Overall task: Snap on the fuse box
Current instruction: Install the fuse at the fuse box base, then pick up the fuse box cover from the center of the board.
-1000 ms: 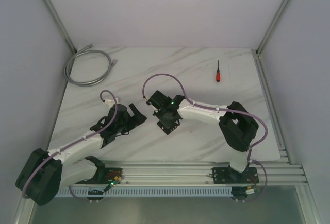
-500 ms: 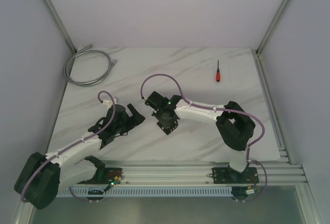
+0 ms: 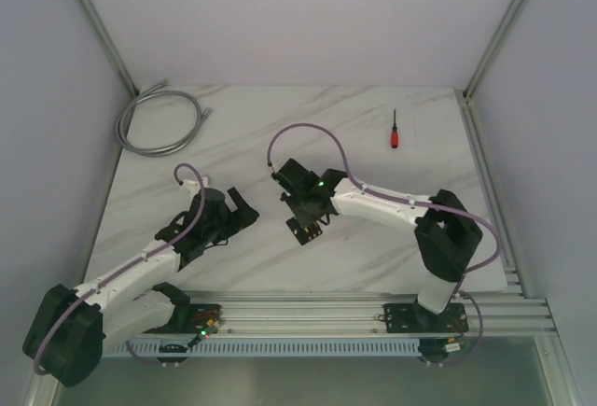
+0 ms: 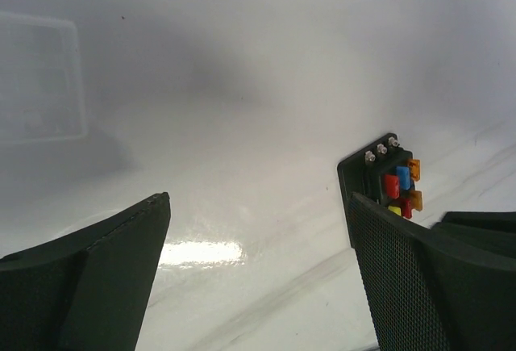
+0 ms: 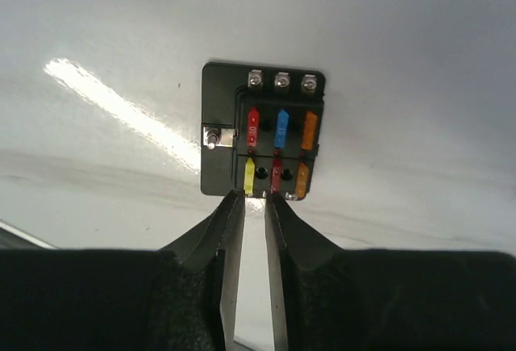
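Fuse box lies flat on the marble surface, centre of the top view, lid off. Red, blue, orange and yellow fuses sit in its slots. Right end effector is at the box's lower edge in the wrist view, fingers nearly together with only a thin gap and nothing held; contact with the box is possible but hard to tell. Left end effector is spread wide and empty, with the box at its right finger. Screwdriver upper right, cable coil upper left.
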Robot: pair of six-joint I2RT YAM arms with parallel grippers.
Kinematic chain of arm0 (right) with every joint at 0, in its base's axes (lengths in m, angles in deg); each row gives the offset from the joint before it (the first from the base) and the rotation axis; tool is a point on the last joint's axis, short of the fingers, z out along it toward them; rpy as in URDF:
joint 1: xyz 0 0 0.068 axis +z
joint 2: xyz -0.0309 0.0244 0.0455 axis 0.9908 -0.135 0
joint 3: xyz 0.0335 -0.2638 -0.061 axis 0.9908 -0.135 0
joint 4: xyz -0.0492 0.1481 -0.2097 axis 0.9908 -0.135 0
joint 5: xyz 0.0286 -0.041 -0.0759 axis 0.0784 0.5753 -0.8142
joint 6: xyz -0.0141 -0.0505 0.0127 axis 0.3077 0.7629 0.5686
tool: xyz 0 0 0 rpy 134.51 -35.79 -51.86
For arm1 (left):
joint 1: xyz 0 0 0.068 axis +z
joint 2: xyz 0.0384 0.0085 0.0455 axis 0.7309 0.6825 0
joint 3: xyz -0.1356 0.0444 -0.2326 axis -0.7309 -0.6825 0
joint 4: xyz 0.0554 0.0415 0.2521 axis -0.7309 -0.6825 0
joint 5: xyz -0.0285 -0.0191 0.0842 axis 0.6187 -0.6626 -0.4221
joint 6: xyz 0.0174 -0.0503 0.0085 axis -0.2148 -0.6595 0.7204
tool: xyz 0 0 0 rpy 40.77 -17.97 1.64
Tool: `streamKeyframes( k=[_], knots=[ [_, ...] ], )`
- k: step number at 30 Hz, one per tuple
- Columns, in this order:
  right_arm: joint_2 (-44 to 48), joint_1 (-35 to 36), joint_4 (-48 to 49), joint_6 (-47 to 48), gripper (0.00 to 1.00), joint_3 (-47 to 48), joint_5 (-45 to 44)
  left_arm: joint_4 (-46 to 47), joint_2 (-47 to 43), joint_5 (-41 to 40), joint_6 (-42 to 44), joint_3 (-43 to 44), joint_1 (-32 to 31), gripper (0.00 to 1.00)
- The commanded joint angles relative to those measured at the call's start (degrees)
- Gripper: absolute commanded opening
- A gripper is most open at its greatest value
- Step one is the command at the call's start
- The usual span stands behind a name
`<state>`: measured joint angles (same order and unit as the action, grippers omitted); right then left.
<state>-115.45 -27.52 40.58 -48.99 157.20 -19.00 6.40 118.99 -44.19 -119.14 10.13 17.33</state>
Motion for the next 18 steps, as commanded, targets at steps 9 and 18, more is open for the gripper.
streamKeyframes(
  k=[9, 18],
  knots=[
    [9.27, -9.03, 3.57, -4.73, 0.28, -10.42, -1.87, -16.66, -1.51, -10.92, 6.36, 9.95, 1.51, 1.00],
    [5.41, -11.13, 11.05, -5.12, 0.24, -16.26, 0.61, -23.59, -0.17, -14.29, 10.40, 13.07, 9.36, 1.00]
  ],
)
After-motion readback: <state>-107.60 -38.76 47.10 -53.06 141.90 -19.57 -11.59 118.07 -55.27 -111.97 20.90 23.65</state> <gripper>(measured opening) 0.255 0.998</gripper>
